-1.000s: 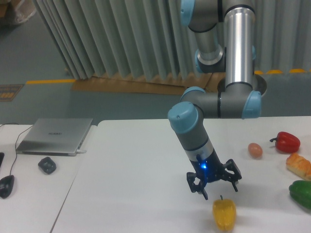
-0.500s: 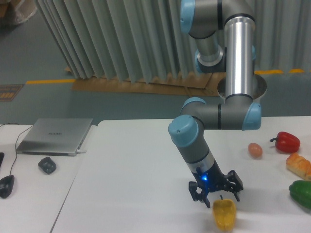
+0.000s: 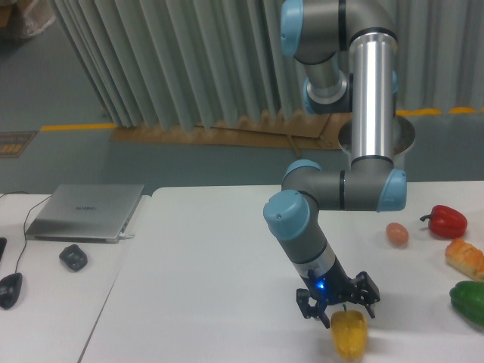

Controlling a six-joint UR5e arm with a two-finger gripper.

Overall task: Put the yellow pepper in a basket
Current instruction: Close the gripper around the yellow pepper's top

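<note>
Above yellow pepper (image 3: 349, 335) — gripper (image 3: 338, 308) splayed

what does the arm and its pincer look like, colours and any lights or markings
The arm is made of polished silver tubes joined by dark grey joints with round light blue caps. It tapers to a grey wrist with a silver band, where a small blue light glows. The pincer is black, with two splayed, angular fingers. No cables, logos or other markings can be made out.

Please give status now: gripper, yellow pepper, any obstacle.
Gripper open, just above yellow pepper. Pepper on table, not gripped. No basket in view. Nothing between gripper and pepper.
</note>
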